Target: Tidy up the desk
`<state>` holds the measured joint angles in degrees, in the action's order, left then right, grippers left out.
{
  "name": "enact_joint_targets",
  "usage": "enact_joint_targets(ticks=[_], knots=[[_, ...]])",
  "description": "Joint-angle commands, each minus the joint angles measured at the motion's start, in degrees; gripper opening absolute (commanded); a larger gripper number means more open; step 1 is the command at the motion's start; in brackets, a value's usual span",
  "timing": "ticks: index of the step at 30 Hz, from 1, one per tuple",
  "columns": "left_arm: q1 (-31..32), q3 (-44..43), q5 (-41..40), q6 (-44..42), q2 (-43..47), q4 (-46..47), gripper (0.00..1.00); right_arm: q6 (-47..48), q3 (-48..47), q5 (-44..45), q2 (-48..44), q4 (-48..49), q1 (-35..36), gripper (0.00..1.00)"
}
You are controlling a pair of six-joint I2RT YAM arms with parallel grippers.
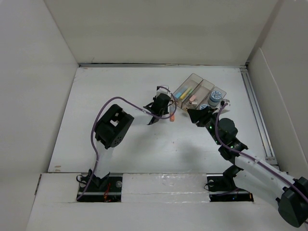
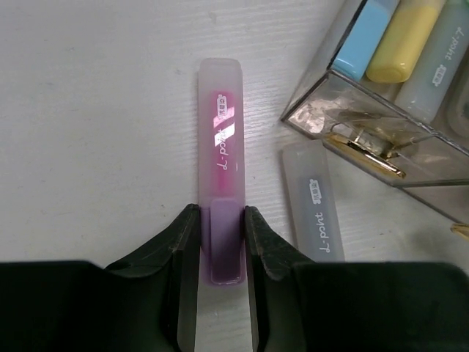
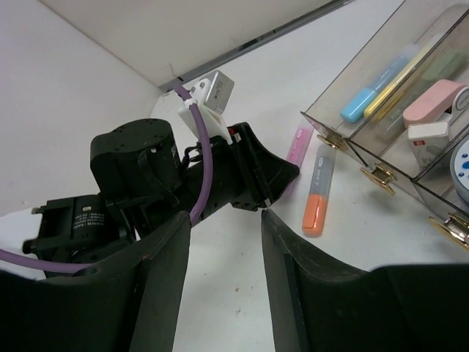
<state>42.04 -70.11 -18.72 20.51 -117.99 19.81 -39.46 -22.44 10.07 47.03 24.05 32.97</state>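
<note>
White desk point(image 1: 96, 96) bears all. Mid-desk, left gripper point(image 2: 221, 220) pinching near end of pink pen point(image 2: 220, 132). Pen lies on desk, long axis straight out from fingers, tray point(image 2: 315, 95) near, ahead-right. Alongside, orange pen point(image 3: 317, 192), roughly parallel. Rightward, right gripper point(image 3: 226, 224) spread, empty, farther from pens. Left wrist shows grip but not orange body; right wrist the reverse.

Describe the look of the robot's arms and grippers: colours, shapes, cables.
The left arm and right arm both have black, boxy joint housings and white links. A purple cable loops along each. The left gripper and right gripper each have two matte-black, wedge-shaped fingers.
</note>
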Motion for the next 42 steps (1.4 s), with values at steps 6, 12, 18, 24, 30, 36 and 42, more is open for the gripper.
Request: enact_joint_targets(ticks=[6, 12, 18, 24, 30, 36, 42], knots=[[2.08, 4.89, -4.31, -0.30, 12.95, -3.21, 0.00, 0.09, -1.56, 0.57, 0.08, 2.93, 0.08, 0.49], [2.08, 3.76, 2.35, -1.70, 18.33, 0.57, 0.00, 0.00, -1.12, 0.74, -0.53, 3.19, 0.08, 0.49], [2.08, -7.30, 11.67, -6.09, 11.49, 1.90, 0.00, -0.17, -1.12, 0.57, -0.62, 3.02, 0.08, 0.49], [2.08, -27.87, 15.73, -10.05, -1.87, -7.05, 0.00, -0.17, -0.59, 1.62, -3.43, 2.31, 0.08, 0.49], [0.94, -41.59, 15.65, -9.79, -10.32, -11.90, 0.00, -0.44, -0.07, 2.41, -6.68, 1.43, 0.08, 0.49], [-0.12, -45.47, 15.38, -8.38, -13.49, -13.31, 0.21, -0.70, 0.28, 2.50, -7.74, 1.17, 0.08, 0.49], [-0.12, -40.39, 16.43, -8.82, -10.16, -11.12, 0.43, -0.70, 0.37, 2.85, -7.74, 1.43, 0.08, 0.49]])
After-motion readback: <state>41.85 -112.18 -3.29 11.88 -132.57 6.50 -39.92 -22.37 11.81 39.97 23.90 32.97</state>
